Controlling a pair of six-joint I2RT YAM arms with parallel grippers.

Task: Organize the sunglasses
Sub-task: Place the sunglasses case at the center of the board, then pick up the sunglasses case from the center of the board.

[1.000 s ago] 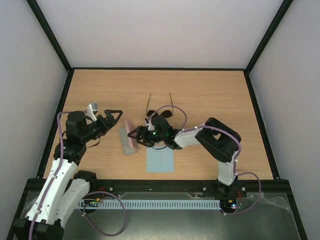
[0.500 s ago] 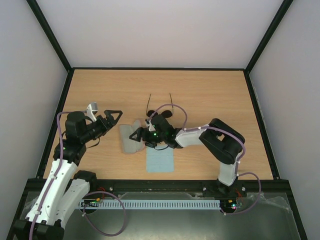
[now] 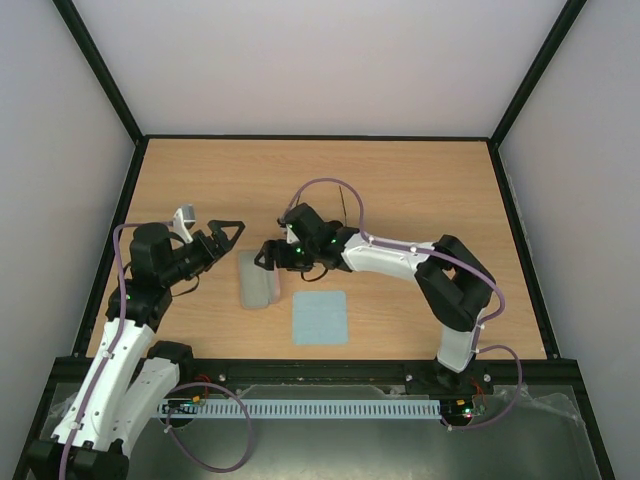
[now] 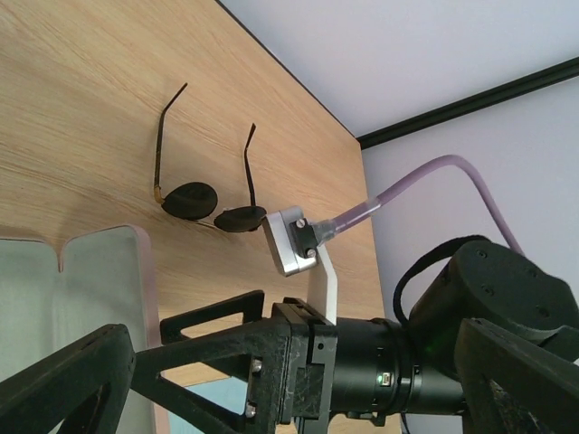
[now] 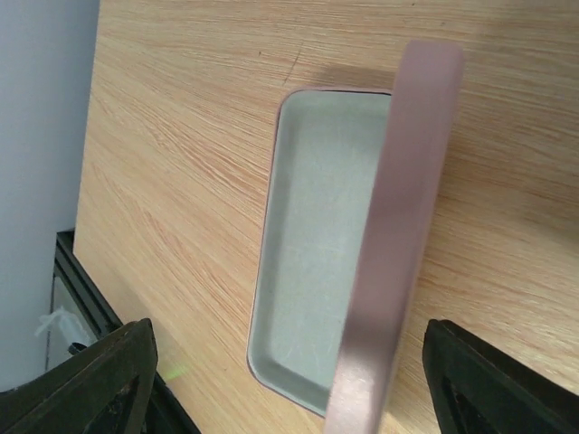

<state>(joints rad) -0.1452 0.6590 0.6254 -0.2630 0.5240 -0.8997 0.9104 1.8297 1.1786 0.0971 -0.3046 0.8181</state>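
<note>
Left gripper: jaws wide, empty, unmoved. Pink case: propped on edge a second back, now splayed open, grey lining up. Right gripper: shifted toward the far side, over the case, fingers spread, gripping nothing. Sunglasses: on the table just behind the right wrist, temples unfolded, untouched.

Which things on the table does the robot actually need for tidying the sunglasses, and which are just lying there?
Needed: sunglasses; open pink case, probably where they go.
Lying about: light blue cloth, as far as I can tell.
</note>
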